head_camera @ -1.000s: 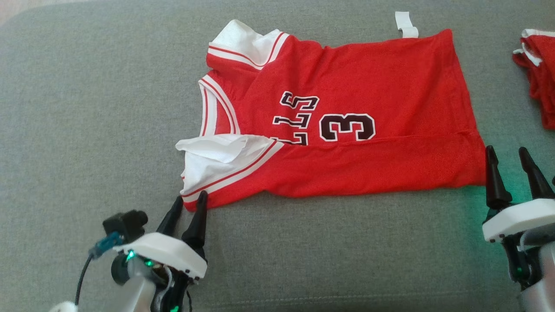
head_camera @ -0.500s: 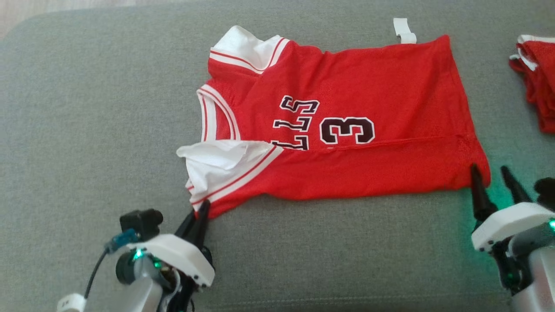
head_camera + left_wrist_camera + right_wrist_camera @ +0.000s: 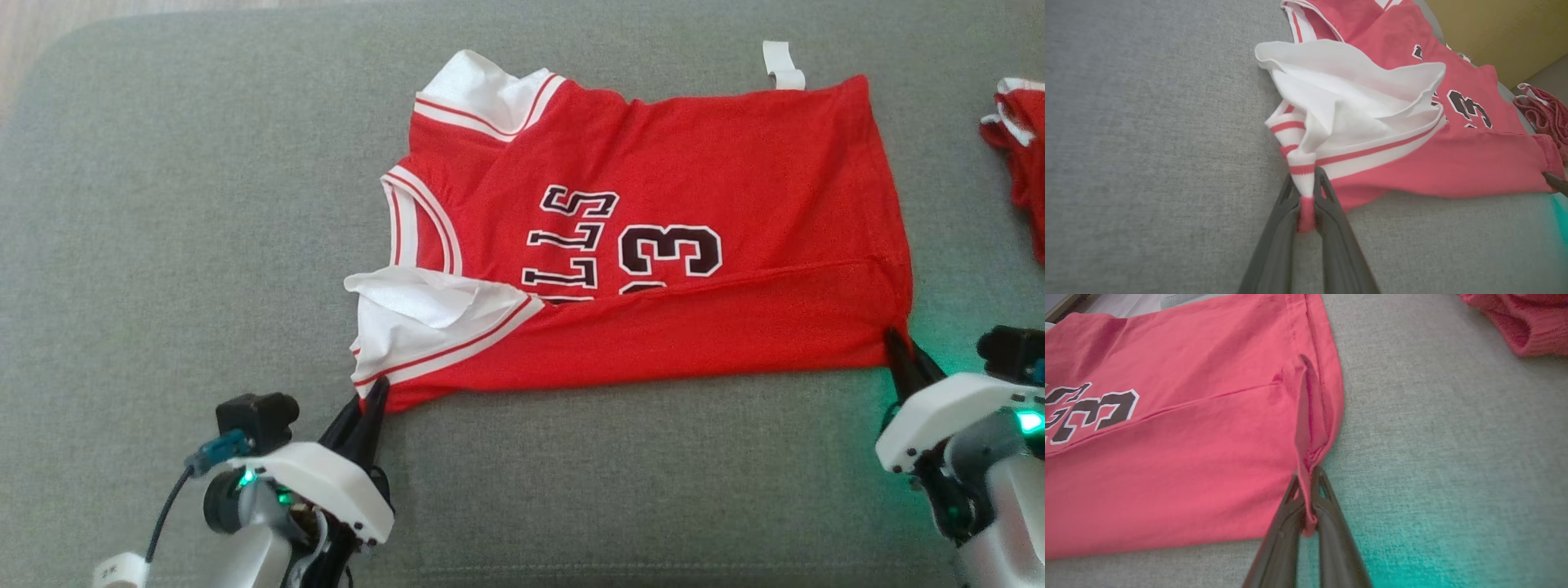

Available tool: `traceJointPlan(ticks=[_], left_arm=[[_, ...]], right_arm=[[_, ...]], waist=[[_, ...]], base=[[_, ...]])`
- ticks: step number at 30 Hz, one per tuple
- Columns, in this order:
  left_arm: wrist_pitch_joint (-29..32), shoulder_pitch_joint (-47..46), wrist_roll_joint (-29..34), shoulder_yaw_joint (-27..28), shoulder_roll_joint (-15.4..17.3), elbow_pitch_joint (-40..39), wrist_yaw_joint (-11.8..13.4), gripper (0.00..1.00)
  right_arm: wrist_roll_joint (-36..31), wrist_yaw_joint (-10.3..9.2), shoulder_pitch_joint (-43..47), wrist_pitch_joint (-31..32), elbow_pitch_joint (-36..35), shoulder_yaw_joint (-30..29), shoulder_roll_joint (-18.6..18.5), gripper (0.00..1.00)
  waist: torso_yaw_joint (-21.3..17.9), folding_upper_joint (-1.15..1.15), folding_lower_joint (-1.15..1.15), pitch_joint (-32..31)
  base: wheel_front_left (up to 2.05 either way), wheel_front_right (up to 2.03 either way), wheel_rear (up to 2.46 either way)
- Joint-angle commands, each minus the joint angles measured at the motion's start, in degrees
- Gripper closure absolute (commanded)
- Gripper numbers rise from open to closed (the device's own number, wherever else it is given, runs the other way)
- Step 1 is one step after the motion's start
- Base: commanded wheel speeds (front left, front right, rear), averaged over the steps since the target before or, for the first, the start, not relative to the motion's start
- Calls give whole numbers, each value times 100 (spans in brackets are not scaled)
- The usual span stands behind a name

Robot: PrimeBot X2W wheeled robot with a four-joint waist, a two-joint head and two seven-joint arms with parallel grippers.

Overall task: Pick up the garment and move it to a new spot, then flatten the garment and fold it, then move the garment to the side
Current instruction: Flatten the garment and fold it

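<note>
- Jersey (image 3: pixel 653 245) lies flat mid-pad (image 3: pixel 163 245), collar end toward 9 o'clock, hem toward 3 o'clock. Its near long edge is already lapped over the lettering.
- Left gripper (image 3: pixel 367 404) sits at the jersey's 7 o'clock corner. A second ago its fingers stood wide beside the striped sleeve edge; now they are pinched narrow on it, with white-and-red trim bunched between them in the left wrist view.
- Right gripper (image 3: pixel 902 347) sits at the 4 o'clock corner. It was wide open half a second ago and is now clamped on the hem corner, with cloth squeezed between the fingers.
- Whether that pinch catches both layers or only the top one is hard to say; the fold hides the lower edge.
- Judgement: both near corners are now secured, so the near edge can be pulled, probably toward 6 o'clock.
- Red heap (image 3: pixel 1020 155) sits well apart, at 3 o'clock.
</note>
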Motion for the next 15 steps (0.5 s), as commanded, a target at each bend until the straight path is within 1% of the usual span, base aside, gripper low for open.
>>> traceJointPlan(ticks=[1, 9, 15], left_arm=[[4, 2, 5, 175, 147, -207, 19, 100], [154, 366, -12, 149, 321, -587, 108, 100], [313, 809, -26, 117, 448, -915, 264, 100]], right_arm=[[79, -5, 71, 35, -184, 115, -206, 100], [350, -5, 636, 194, -732, 29, -472, 100], [433, -5, 1273, 357, -1170, -226, -490, 100]], waist=[[21, 0, 0, -47], [77, 0, 0, -182], [103, 0, 0, -290]], base=[[0, 0, 0], [0, 0, 0], [0, 0, 0]])
